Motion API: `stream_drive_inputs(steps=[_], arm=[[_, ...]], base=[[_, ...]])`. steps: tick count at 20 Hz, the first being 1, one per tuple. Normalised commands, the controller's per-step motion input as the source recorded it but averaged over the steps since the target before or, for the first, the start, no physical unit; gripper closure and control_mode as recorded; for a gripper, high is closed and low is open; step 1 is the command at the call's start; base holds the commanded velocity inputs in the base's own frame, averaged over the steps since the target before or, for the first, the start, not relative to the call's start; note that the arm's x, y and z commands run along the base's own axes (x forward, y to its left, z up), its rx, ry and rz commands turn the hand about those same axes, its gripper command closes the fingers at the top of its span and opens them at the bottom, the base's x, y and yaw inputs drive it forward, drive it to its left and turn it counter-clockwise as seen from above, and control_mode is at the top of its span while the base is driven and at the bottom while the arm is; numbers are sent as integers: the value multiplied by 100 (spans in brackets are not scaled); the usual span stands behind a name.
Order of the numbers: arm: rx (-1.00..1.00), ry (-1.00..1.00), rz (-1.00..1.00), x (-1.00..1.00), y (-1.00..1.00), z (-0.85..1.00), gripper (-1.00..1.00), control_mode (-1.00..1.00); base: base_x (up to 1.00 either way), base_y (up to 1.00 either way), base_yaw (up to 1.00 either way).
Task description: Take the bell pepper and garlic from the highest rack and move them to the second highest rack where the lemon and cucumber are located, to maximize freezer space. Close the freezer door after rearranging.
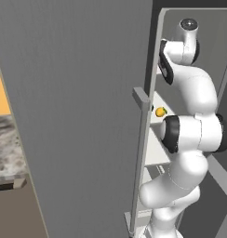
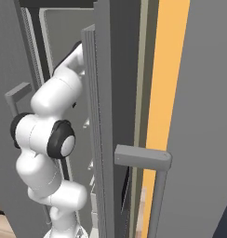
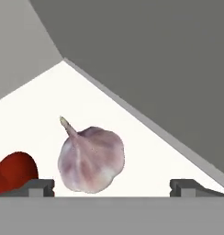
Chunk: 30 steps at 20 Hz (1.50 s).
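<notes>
The end effector (image 3: pixel 112 187) stands wide open with nothing between its two dark finger tips (image 3: pixel 39 187), which rise at the bottom of the hand view well apart from each other. The garlic (image 3: pixel 91 159) lies on the white shelf panel (image 3: pixel 146 151) just ahead of the open jaws, nearer the left tip, its thin stem pointing up and to the left; no tip touches it. The red bell pepper (image 3: pixel 14 173) sits at the left edge of the hand view on the same shelf, just beside the garlic and partly behind the left finger tip. Grey inner walls of the freezer (image 3: pixel 155 59) close off the shelf behind. In the left base view the white arm (image 1: pixel 192 125) reaches past the open freezer door (image 1: pixel 83 116) with its long vertical handle (image 1: pixel 141 158), and the lemon (image 1: pixel 160 111) rests on a lower white shelf beside the arm.
</notes>
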Motion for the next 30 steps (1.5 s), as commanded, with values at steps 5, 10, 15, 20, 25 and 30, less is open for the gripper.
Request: stream_drive_inputs(steps=[5, 10, 15, 20, 25, 30], arm=[[5, 0, -21, 1, 0, -22, -100, -100], [20, 0, -7, 47, -5, -2, -100, -100], [26, 1, 0, 29, -10, -8, -100, -100], [8, 10, -5, 0, 14, -56, 100, -100], [0, 12, -8, -1, 36, -63, 100, -100], [0, 4, -6, 0, 28, -36, 100, -100]], base=[[0, 0, 0], [0, 0, 0], [0, 0, 0], [0, 0, 0], [0, 0, 0], [0, 0, 0]])
